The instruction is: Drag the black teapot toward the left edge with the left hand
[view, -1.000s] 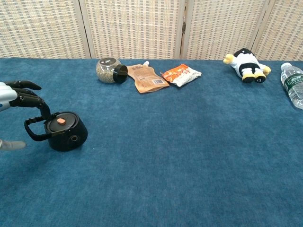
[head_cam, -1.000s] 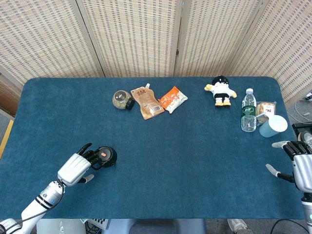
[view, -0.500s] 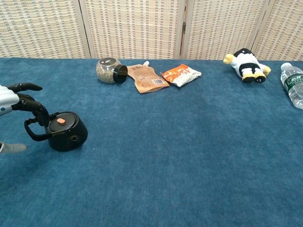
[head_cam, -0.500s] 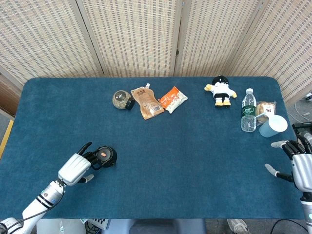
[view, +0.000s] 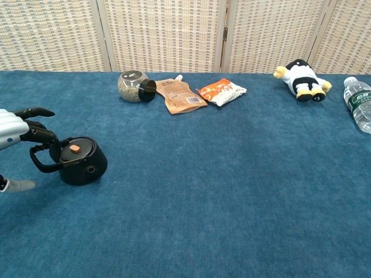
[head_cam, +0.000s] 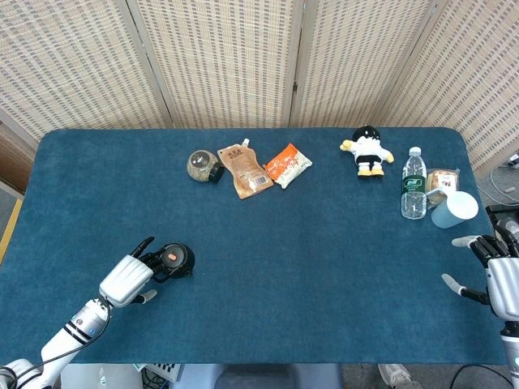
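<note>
1. Since the earlier frames, left hand (view: 14, 132) has moved slightly down at the teapot's handle; black teapot (view: 80, 160) has barely shifted.
2. Left hand: fingers (view: 40, 134) hooked over the teapot's handle, thumb spread apart below.
3. Black teapot (head_cam: 173, 259): upright near the front-left corner of the blue table (head_cam: 284, 267), immediately right of the hand, orange knob on its lid.
4. Right hand (head_cam: 499, 275): at the right edge, fingers spread, holding nothing.
5. Far edge: jar (head_cam: 203, 166), brown pouch (head_cam: 246, 170), orange packet (head_cam: 288, 164), plush toy (head_cam: 367, 151); bottle (head_cam: 413, 184) and cup (head_cam: 454, 209) near the right edge.
</note>
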Tool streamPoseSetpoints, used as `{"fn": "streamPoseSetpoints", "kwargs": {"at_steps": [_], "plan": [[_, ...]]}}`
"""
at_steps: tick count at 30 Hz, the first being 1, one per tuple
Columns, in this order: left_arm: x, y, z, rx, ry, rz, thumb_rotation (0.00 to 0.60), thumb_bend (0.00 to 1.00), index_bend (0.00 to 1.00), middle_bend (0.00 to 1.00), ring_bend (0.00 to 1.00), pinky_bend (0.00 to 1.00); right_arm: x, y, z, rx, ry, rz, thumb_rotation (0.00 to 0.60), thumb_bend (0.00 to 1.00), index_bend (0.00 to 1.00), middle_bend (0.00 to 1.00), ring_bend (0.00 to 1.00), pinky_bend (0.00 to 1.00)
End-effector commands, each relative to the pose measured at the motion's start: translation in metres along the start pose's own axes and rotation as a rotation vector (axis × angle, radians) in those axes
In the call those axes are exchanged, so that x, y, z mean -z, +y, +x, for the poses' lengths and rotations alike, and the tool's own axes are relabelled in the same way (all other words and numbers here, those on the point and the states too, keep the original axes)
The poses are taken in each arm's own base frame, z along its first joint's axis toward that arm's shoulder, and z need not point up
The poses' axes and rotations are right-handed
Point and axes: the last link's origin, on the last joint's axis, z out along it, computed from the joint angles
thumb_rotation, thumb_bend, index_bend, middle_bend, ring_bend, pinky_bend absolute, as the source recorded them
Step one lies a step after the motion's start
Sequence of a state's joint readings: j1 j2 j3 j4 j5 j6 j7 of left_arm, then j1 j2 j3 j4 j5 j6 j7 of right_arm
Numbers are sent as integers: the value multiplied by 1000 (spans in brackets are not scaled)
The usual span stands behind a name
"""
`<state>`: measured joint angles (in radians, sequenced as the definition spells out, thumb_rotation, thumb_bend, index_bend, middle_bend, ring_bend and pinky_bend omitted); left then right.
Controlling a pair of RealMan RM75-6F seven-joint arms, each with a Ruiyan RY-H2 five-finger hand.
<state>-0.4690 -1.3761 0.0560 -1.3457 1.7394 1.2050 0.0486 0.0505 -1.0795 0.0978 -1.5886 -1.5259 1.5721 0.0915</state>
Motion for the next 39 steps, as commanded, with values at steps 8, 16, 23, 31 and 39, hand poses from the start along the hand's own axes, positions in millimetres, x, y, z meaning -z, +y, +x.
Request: {"fn": "streamPoseSetpoints", "kwargs": {"at_steps": [8, 16, 23, 31, 39], "plan": [[0, 1, -5, 0, -10, -1, 600, 206, 440, 423, 329, 11, 1, 0, 0, -1, 0, 0, 600, 146, 360, 371, 272, 90], [-1, 5, -9, 8, -17, -5, 600, 206, 453, 449, 341, 11, 5, 2, 1, -3, 5, -6, 600, 146, 360, 371, 273, 90], [-2, 7, -13, 16, -24, 1, 600, 206, 487, 503, 372, 11, 6, 3, 2, -5, 7, -8, 600, 146, 360, 371, 272, 90], [0, 8, -17, 26, -38, 25, 600, 206, 500, 535, 393, 11, 8, 4, 2, -7, 8, -13, 600, 145, 360, 371, 272, 90], [3, 11, -22, 41, -53, 36, 600, 204, 512, 548, 404, 11, 10, 7, 2, -9, 9, -18, 600, 146, 360, 371, 273, 90]]}}
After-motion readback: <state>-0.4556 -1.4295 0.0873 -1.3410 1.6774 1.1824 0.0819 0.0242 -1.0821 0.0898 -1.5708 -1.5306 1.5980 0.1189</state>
